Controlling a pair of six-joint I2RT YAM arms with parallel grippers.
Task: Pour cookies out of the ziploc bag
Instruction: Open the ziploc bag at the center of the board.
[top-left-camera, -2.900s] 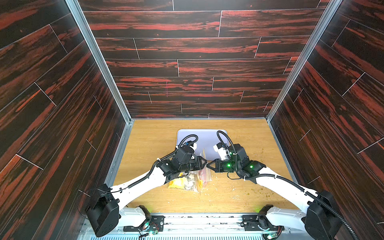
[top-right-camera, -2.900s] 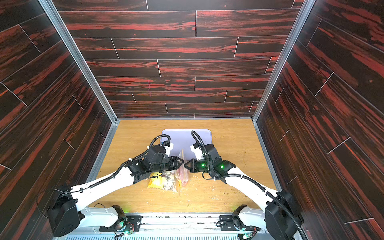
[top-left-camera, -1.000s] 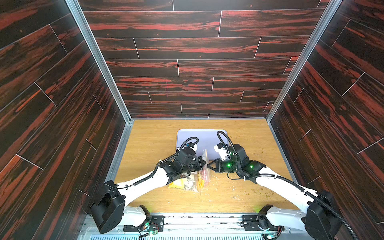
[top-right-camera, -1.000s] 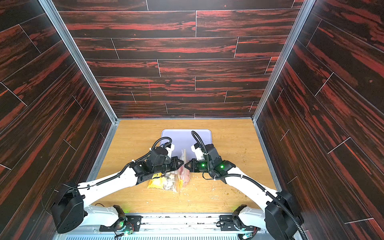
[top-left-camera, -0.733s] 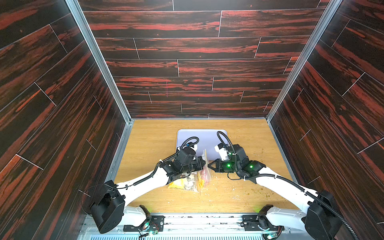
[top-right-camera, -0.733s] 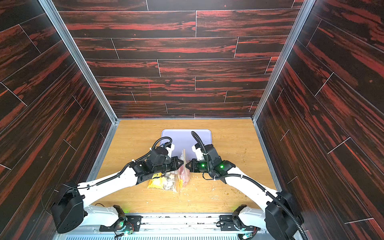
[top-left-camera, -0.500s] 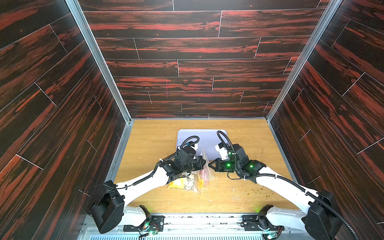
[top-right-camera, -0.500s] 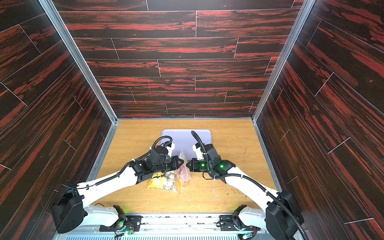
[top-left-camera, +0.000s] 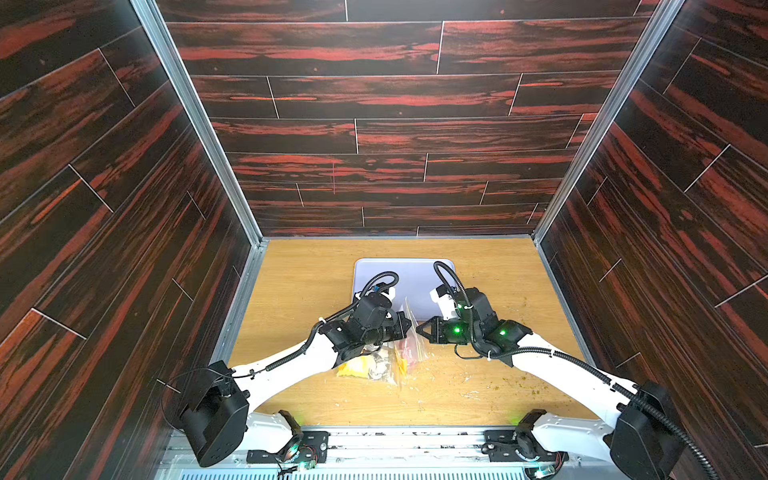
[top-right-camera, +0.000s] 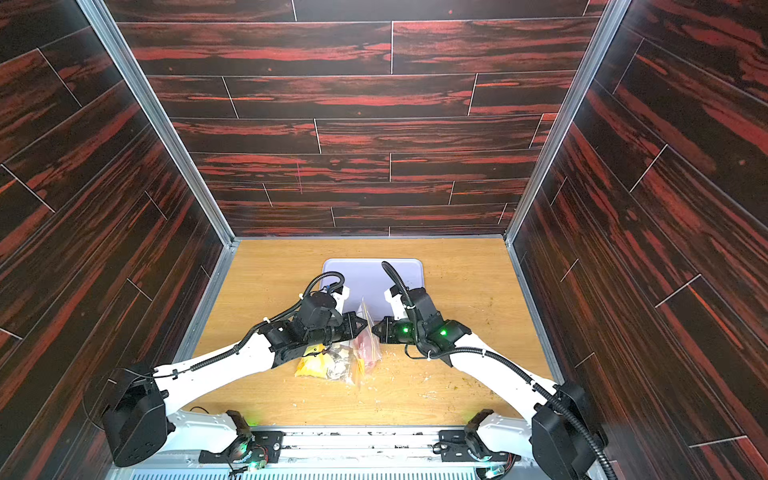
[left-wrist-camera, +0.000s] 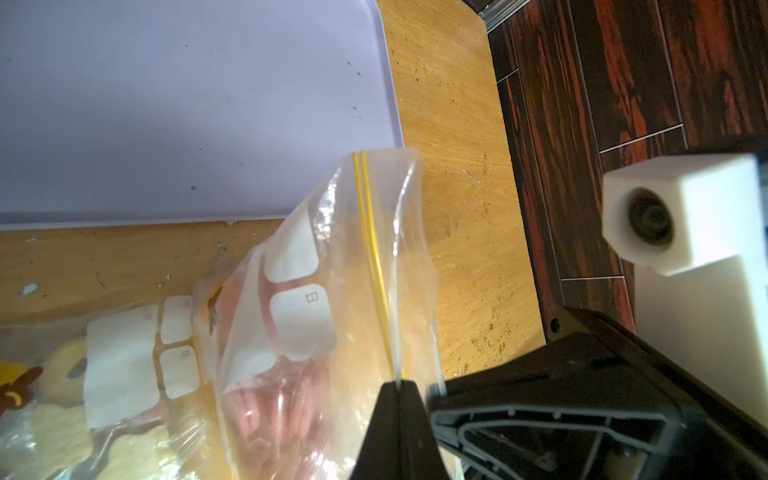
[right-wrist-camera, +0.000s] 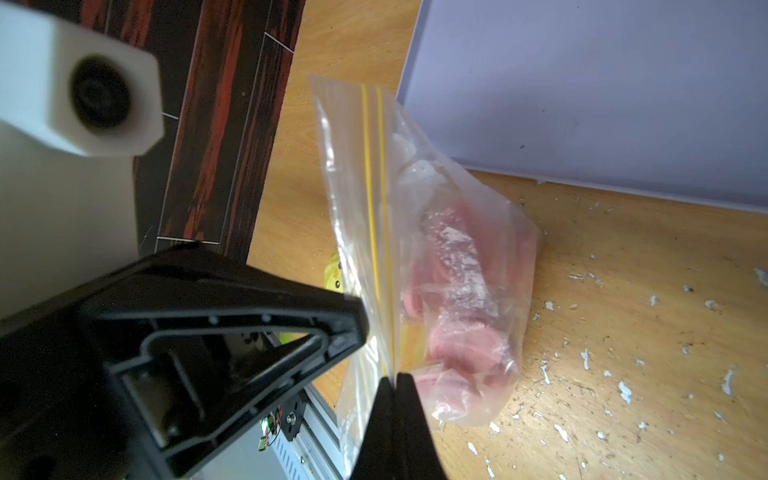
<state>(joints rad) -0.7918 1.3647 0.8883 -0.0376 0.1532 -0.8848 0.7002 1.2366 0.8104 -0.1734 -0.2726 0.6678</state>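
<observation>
Left end effector (left-wrist-camera: 400, 388) and right end effector (right-wrist-camera: 392, 380) are both clamped on the clear plastic ziploc bag's (left-wrist-camera: 332, 257) top edge, with pink round cookies (right-wrist-camera: 457, 345) inside, over the wooden tabletop (right-wrist-camera: 623, 291).

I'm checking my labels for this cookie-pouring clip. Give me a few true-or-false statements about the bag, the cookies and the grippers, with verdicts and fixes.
1. The left gripper and the right gripper both pinch the top edge of the ziploc bag. True.
2. The pink cookies lie on the lavender tray. False: the cookies are inside the bag, off the tray.
3. The bag's bottom rests on the wooden table. True.
4. The right gripper's jaws stand wide open. False: they are shut on the bag's edge.
</observation>
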